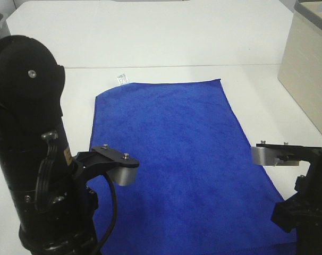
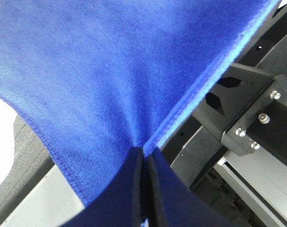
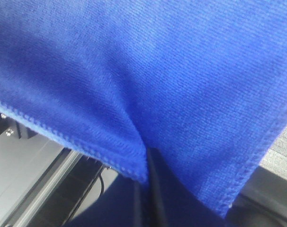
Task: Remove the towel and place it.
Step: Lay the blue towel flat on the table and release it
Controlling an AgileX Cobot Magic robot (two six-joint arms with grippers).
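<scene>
The towel [image 1: 177, 154] is a large royal-blue cloth spread on the white table [image 1: 150, 48], its white tag [image 1: 122, 79] at the far left corner. Its near edge runs down under both arms. In the left wrist view my left gripper [image 2: 146, 158] is shut on the towel [image 2: 110, 71] near its hem. In the right wrist view my right gripper [image 3: 146, 163] is shut on the towel [image 3: 157, 61] near its stitched edge. In the high view the fingers of both grippers are out of sight below the bottom edge.
A beige box [image 1: 307, 69] stands at the right edge of the table. The left arm's black body [image 1: 39, 159] fills the near left. The right arm's mount [image 1: 304, 212] sits at the near right. Bare white tabletop lies beyond the towel.
</scene>
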